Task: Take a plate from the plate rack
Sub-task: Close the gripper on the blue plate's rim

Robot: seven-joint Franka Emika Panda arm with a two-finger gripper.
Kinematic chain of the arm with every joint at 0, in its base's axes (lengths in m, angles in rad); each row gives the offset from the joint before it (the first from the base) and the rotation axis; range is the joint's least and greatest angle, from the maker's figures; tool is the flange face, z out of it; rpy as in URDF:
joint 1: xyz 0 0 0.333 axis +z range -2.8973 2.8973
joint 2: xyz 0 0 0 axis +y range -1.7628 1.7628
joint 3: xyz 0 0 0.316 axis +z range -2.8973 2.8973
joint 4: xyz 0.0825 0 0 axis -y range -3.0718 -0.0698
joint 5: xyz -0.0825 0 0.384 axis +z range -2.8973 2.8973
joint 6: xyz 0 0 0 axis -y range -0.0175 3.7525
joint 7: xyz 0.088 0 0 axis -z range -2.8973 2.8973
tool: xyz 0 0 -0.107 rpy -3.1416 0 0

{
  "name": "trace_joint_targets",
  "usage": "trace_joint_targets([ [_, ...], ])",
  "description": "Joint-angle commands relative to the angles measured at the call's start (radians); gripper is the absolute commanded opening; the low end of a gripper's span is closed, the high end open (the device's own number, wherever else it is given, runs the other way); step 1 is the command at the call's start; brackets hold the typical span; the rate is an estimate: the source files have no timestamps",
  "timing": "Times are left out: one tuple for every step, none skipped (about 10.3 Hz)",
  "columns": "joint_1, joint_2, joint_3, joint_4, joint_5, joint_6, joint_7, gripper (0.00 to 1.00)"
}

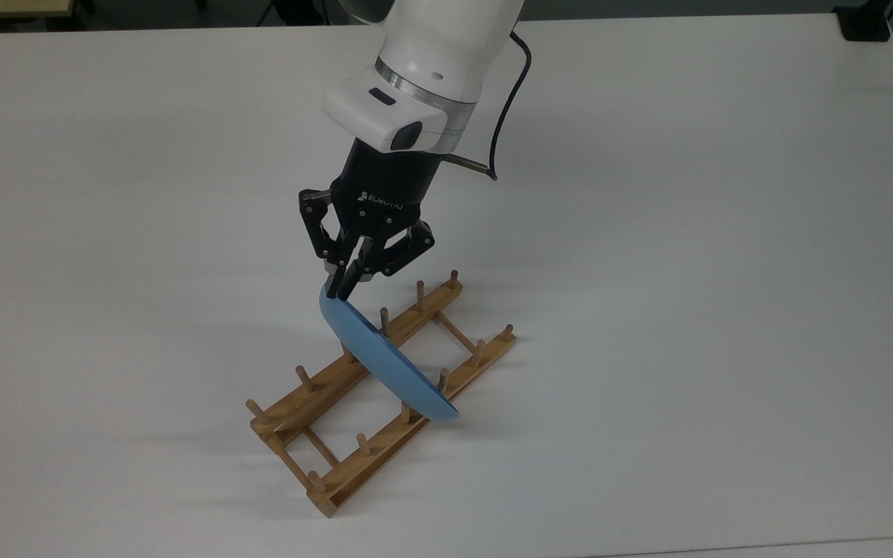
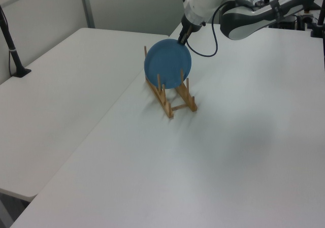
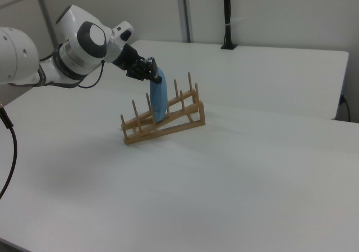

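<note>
We saw the pincer (image 1: 336,292) clamped narrow on the top rim of the plate (image 1: 384,363), fingers pinching its edge. The plate stood on edge in the plate rack (image 1: 338,465), across both rails near the rack's middle, between pegs, leaning a bit. The rack sat on the white counter (image 1: 687,271). In the left view the pincer (image 2: 181,40) met the plate (image 2: 167,64) at its upper right rim above the rack (image 2: 175,106). In the right view the pincer (image 3: 152,77) sat at the plate's (image 3: 160,101) top.
</note>
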Motion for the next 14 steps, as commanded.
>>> trace_joint_targets([
  [0.005, 0.006, -0.007, 0.013, -0.067, 0.008, 0.021, 0.04],
  [0.005, 0.014, -0.007, 0.013, -0.072, 0.008, 0.022, 0.31],
  [0.005, 0.019, -0.007, 0.013, -0.072, 0.008, 0.022, 0.4],
  [0.005, 0.019, -0.007, 0.013, -0.072, 0.008, 0.022, 0.42],
  [0.005, 0.019, -0.007, 0.013, -0.072, 0.008, 0.022, 0.43],
  [0.005, 0.019, -0.007, 0.013, -0.072, 0.008, 0.022, 0.43],
  [0.003, 0.02, -0.007, 0.013, -0.073, 0.008, 0.021, 0.37],
  [0.003, 0.02, -0.007, 0.013, -0.073, 0.008, 0.021, 0.3],
  [0.002, 0.02, -0.007, 0.014, -0.073, 0.01, 0.019, 0.2],
  [0.0, 0.02, -0.008, 0.013, -0.073, 0.018, 0.019, 0.15],
  [0.0, 0.022, -0.01, 0.013, -0.075, 0.03, 0.018, 0.13],
  [0.0, 0.023, -0.014, 0.013, -0.076, 0.034, 0.018, 0.11],
  [-0.001, 0.026, -0.014, 0.013, -0.084, 0.034, 0.016, 0.1],
  [-0.003, 0.034, -0.014, 0.013, -0.09, 0.034, 0.016, 0.07],
])
